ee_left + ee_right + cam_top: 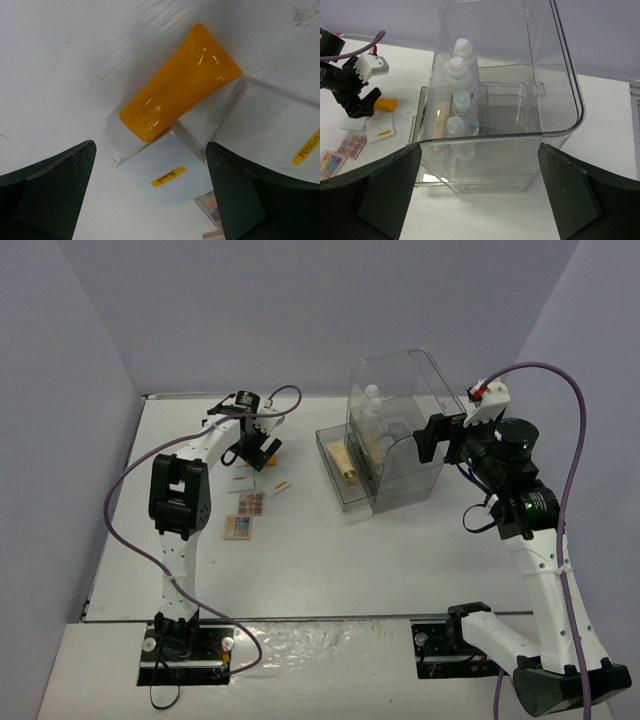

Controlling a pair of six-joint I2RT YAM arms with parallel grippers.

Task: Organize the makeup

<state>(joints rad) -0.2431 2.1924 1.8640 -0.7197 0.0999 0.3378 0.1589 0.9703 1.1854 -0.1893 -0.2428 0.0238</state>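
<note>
The left gripper (pixel 151 165) hangs over the far left part of the counter (pixel 330 560) with its jaws spread wide and nothing between them. Just ahead of it in the wrist view, past the fingertips and roughly centred on the gap, lies the orange squeeze tube (pixel 180 82). Its long axis runs on a diagonal from lower left to upper right, so it sits skewed to the line between the two fingers, not square across it. Its nearer, narrower end overlaps a corner of a white square compact (pixel 160 172) with a small orange label, which lies directly under the open jaws. The edge of an eyeshadow palette (pixel 210 207) shows beside the right-hand finger. We judge the left arm the one to take the orange tube: it is right above it. The right gripper (pixel 480 190), also wide open and empty, faces the clear case (pixel 555 100) on the other side of the counter, well apart from the loose makeup. White bottles (pixel 462 65) already stand inside that case.
</note>
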